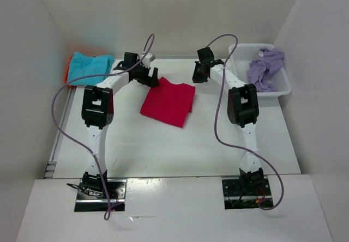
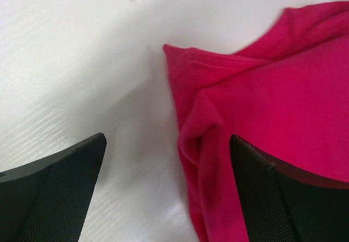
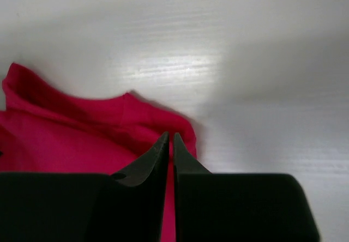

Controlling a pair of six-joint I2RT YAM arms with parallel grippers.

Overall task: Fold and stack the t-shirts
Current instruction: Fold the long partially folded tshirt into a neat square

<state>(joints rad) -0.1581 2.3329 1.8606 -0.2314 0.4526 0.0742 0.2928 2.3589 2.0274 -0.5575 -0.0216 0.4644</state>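
Two arms rise from the near edge of the bench [image 1: 180, 149], and a broad stretch of its bare white top lies between their bases and the red shirt [image 1: 168, 104]. That shirt lies folded flat just past the middle of the bench. It is a rough rectangle, a little longer near-to-far than across, skewed so its near end leans toward the left edge.

At the shirt's far left corner the left gripper [image 1: 146, 74] hangs with its jaws wide apart, one finger over bare bench and the other over the cloth, holding nothing. At the shirt's far right corner the right gripper [image 1: 199, 73] has its fingers almost together with only a sliver between them. Its tips are above the cloth's corner, and the cloth shows through the slit.

White walls close the left, far and right edges. In the far left corner a turquoise shirt [image 1: 90, 65] lies crumpled, with a strip of orange shirt [image 1: 68, 67] showing at its left side. At the far right corner a white basket [image 1: 275, 93] holds the bunched lavender shirt [image 1: 265, 67].
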